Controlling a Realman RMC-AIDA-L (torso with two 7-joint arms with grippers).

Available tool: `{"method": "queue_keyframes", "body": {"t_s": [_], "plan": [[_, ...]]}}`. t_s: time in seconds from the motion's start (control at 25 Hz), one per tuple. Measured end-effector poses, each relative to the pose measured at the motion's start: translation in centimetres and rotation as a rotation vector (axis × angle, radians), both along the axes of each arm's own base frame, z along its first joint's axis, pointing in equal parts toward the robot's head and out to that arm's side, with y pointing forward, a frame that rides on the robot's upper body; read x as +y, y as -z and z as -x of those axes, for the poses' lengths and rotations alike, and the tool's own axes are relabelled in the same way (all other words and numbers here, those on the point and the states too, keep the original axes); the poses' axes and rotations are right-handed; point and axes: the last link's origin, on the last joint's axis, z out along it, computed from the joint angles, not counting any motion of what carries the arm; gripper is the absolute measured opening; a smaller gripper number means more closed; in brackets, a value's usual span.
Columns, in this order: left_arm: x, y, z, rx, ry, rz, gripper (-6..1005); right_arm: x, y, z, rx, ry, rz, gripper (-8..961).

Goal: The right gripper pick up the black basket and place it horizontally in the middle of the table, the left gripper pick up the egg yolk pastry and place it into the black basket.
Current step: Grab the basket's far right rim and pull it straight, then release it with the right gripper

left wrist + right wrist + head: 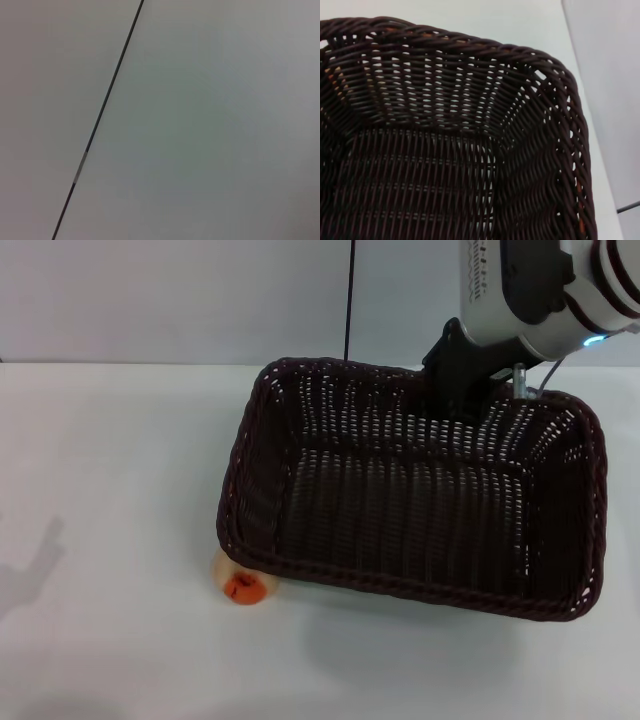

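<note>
Head view: the black basket (415, 490) sits on the white bench (110, 470), right of centre, long side running roughly left to right with a slight skew. Its inside holds nothing. The right tool (468, 375) is at the basket's far rim, toward the right end, black body reaching down over the braided edge from the white and grey arm segment. Its fingertips are hidden behind the rim and body; it appears to be pinching the rim, but whether the fingers are pressed together cannot be told.

The egg yolk pastry (243, 582) lies on the bench at the basket's near left corner, touching or just beside the outer wall, partly tucked under the rim, orange patch facing the camera.

Right wrist view: one basket corner (470, 125), open weave, bench visible beyond the rim.

Left tool: not seen in any view; the left wrist view shows only a plain pale surface crossed by a thin dark line (100, 115).
</note>
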Motion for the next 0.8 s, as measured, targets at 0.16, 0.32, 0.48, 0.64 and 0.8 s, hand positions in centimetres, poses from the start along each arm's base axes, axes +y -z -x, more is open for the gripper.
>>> {"method": "queue_keyframes", "body": {"t_s": [0.16, 0.32, 0.48, 0.64, 0.8], "plan": [[0.2, 0.0, 0.0, 0.004, 0.000, 0.005, 832, 0.0, -0.1, 0.2, 0.016, -0.031, -0.027, 254], [0.2, 0.0, 0.2, 0.008, -0.006, 0.013, 832, 0.0, -0.3, 0.3, 0.016, -0.051, -0.045, 301], [0.2, 0.1, 0.3, 0.015, -0.008, 0.031, 831, 0.0, -0.7, 0.3, 0.018, -0.070, -0.074, 429], [0.3, 0.3, 0.3, 0.037, 0.015, 0.089, 831, -0.3, -1.0, 0.3, 0.040, -0.092, -0.111, 588], [0.8, -0.4, 0.1, 0.078, 0.091, 0.243, 831, -1.8, -3.6, 1.4, 0.250, -0.091, -0.184, 762]]}}
